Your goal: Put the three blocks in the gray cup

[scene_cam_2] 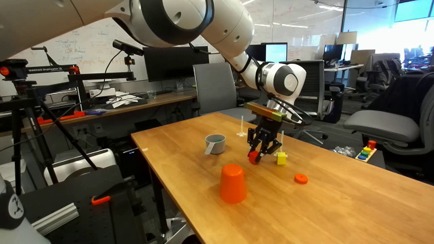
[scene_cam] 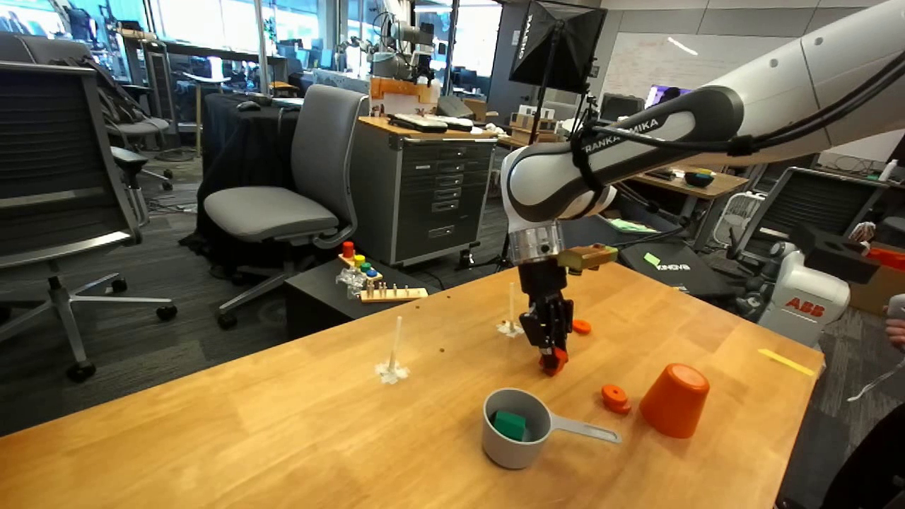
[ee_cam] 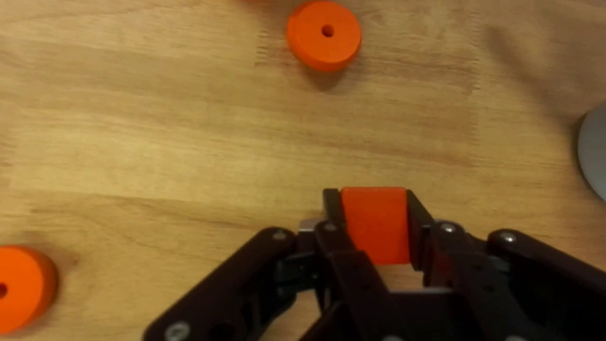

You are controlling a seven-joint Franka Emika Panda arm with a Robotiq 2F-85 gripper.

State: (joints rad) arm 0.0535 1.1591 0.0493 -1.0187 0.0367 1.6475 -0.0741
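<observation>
The pincer (ee_cam: 375, 222) grips the red-orange block (ee_cam: 376, 232) by two opposite sides, presumably so it does not turn on the way to the gray measuring cup (scene_cam: 503, 452). Inside lies the green block (scene_cam: 509, 425), as the task asks; the yellow block (scene_cam_2: 281, 158) stands on the desk (scene_cam_2: 339, 206) nearby.

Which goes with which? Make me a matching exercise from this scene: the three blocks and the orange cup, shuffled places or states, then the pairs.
Things
1. Green block
2. Red block
3. Yellow block
4. Orange cup

Places or states
A. Held in the gripper
B. Standing narrow end up
C. Inside the gray cup
D. In front of an upright stick in an exterior view

Pairs: 1-C; 2-A; 3-D; 4-B
</observation>
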